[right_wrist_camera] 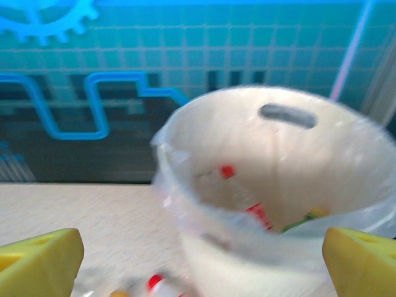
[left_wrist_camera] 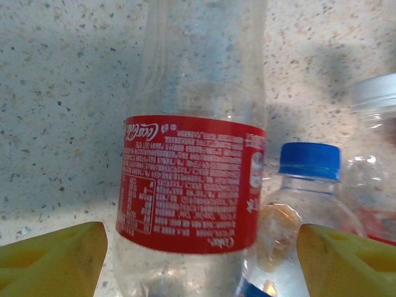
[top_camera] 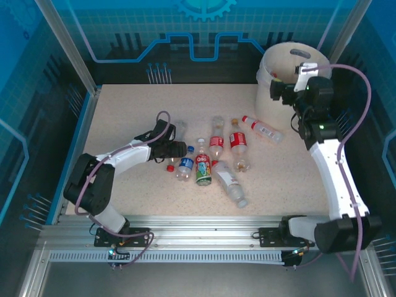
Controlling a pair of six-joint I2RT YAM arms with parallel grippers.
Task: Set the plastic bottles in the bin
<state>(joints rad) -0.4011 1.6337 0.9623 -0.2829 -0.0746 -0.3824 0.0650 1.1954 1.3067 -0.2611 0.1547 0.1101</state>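
Speckled beige table (top_camera: 124,111). Bin (top_camera: 265,80) at the far right corner. Loose bottles lie in a group around the table's middle.

Left claw (top_camera: 179,148): low over the left side of the group, pointing right. In the wrist view its yellow fingers (left_wrist_camera: 55,260) stand either side of a red-labelled bottle (left_wrist_camera: 192,185), with table showing in the gap on the left. Jaws released, astride the bottle and not gripping it. A blue-capped bottle (left_wrist_camera: 306,204) lies just beside it on the right, and a white-capped one (left_wrist_camera: 377,154) further right.

Right claw (top_camera: 276,91): raised at the bin's near left rim. Wrist view is blurred; fingers (right_wrist_camera: 37,263) spread wide with nothing between them. Bin (right_wrist_camera: 346,161) has a thin clear liner and a handle slot (right_wrist_camera: 288,115). Inside it are bits of red and green that look like bottles, too blurred to count.

On the table, top view:
- two red-labelled bottles (top_camera: 216,143) (top_camera: 238,141), side by side at the centre
- green bottle (top_camera: 203,170) and clear bottle (top_camera: 230,184), toward the near edge
- blue-labelled bottle (top_camera: 185,166), left of the green one
- red-capped bottle (top_camera: 263,130), lying nearest the bin
- red-capped bottle, under the left claw
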